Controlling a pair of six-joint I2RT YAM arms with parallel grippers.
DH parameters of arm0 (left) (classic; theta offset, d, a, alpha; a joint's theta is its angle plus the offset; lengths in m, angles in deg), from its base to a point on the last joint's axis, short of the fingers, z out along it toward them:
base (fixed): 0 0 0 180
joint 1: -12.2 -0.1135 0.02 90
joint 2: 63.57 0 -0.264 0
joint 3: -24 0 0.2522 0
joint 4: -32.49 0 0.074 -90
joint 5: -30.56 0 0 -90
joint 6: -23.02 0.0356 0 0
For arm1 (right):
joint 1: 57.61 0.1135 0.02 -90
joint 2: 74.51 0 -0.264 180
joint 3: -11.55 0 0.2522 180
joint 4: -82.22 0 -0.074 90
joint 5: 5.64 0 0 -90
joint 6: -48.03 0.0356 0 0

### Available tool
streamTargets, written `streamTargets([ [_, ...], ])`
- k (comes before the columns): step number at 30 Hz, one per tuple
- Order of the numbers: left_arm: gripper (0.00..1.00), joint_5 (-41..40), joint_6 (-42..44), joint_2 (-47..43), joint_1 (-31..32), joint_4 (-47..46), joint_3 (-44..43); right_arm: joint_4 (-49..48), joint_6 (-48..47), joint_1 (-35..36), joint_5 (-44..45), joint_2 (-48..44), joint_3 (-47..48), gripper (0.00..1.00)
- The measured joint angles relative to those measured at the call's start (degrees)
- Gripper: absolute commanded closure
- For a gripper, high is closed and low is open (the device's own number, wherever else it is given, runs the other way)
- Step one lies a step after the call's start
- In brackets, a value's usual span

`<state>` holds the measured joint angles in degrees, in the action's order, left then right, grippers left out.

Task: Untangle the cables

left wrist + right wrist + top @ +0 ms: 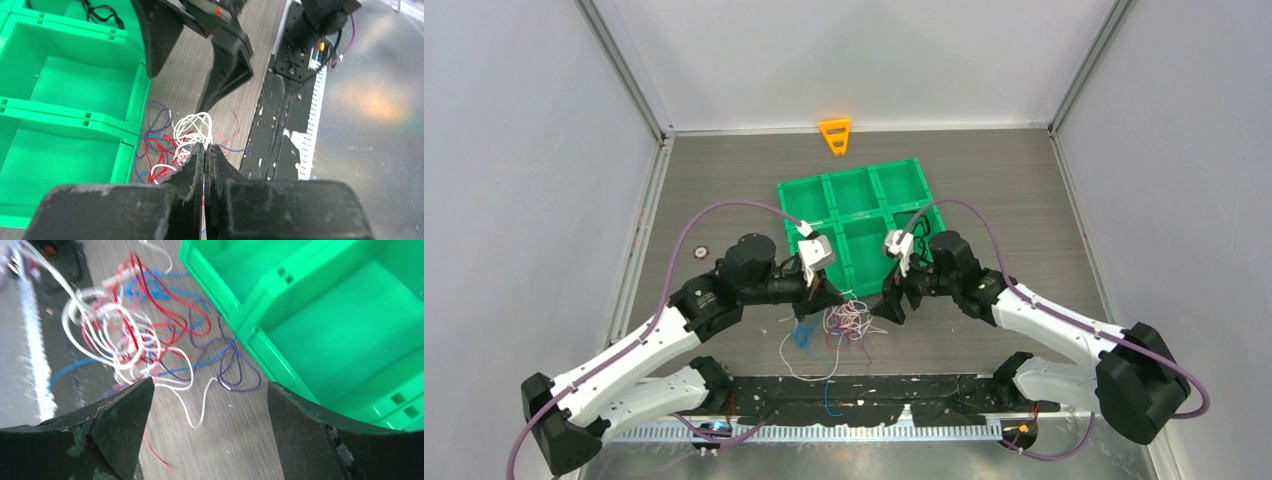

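1. Just below the tray [856,190] in the top view, the cables [846,322] sit in one loose knot on the table [724,190], with a gripper on either side.
2. That knot has no single heading. White loops bunch in the middle, and red, blue and purple strands curl round them.
3. Only the loose tails give a long axis. A white one and a blue one trail toward the bottom of the frame, and the blue one reaches the black base plate [924,388].
4. Over to the left wrist view: the left gripper [205,146] is clamped tight, jaws pressed flat together, tips right at the white loops. I cannot tell whether a strand is pinched between them.
5. At the top centre of that same view, the other arm's black fingers point down toward the knot.
6. Right wrist view now: the right gripper [210,385] stands wide and released, with nothing in it.
7. The tangle lies on the table beyond those tips, blurred, in the upper left of the frame. A purple loop is the strand nearest the tray wall.
8. In the upper left of the left wrist view, a black cable [102,14] lies apart from the rest, inside a tray compartment.
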<state>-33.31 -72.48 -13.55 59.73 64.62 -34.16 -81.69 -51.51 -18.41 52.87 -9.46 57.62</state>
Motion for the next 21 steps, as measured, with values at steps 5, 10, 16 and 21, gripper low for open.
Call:
streamTargets([
  [5, 1.0, 3.1, 4.3, 1.0, 0.0, 4.3, -3.8, -6.1, 11.8, 0.2, -3.2, -2.8, 2.0, 0.07],
  [10, 1.0, 4.1, 4.5, 3.1, 0.0, 5.6, -7.9, -12.7, 18.4, 2.5, -5.4, -2.9, 5.2, 0.05],
  [16, 1.0, 6.1, 2.5, 4.8, 0.0, 5.4, -11.3, -15.8, 20.7, 4.5, -4.1, -1.6, 5.6, 0.11],
  [21, 1.0, 6.3, 0.5, 5.2, 0.0, 5.0, -12.2, -16.3, 20.6, 5.0, -0.6, -0.5, 5.8, 0.2],
])
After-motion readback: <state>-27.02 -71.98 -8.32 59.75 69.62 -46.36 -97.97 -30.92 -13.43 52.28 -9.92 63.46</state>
